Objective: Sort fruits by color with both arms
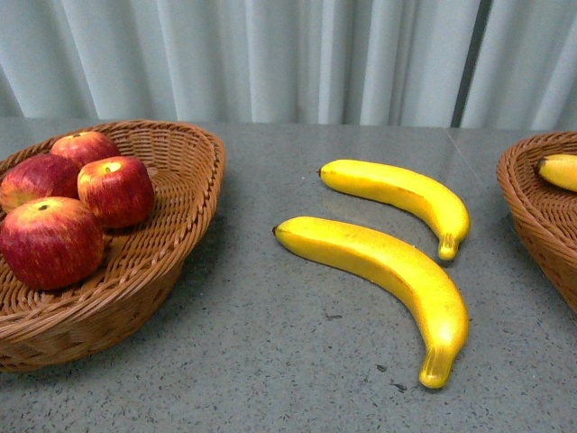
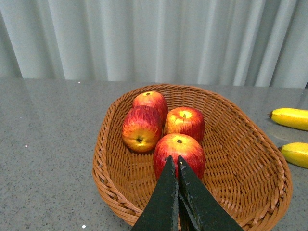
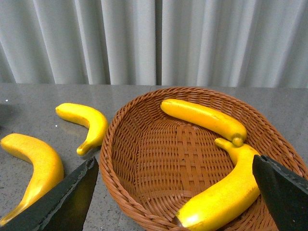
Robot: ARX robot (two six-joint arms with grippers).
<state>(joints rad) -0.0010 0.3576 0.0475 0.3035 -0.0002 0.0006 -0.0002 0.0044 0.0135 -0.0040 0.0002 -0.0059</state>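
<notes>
Several red apples point(image 1: 115, 189) lie in the wicker basket point(image 1: 171, 262) at the left. In the left wrist view my left gripper point(image 2: 174, 160) is shut and empty, its tips just in front of the nearest apple point(image 2: 179, 149) over that basket point(image 2: 250, 154). Two yellow bananas point(image 1: 388, 266) point(image 1: 401, 191) lie on the grey table between the baskets. At the right, a second wicker basket point(image 3: 144, 144) holds two bananas point(image 3: 202, 118) point(image 3: 226, 192). My right gripper point(image 3: 174, 166) is open above this basket, with nothing between its fingers. Neither arm shows in the front view.
Grey-white curtains point(image 1: 288, 54) hang behind the table's far edge. The right basket point(image 1: 541, 207) is cut off by the front view's edge, with one banana tip point(image 1: 561, 170) showing. The grey tabletop point(image 1: 270, 361) runs between the baskets.
</notes>
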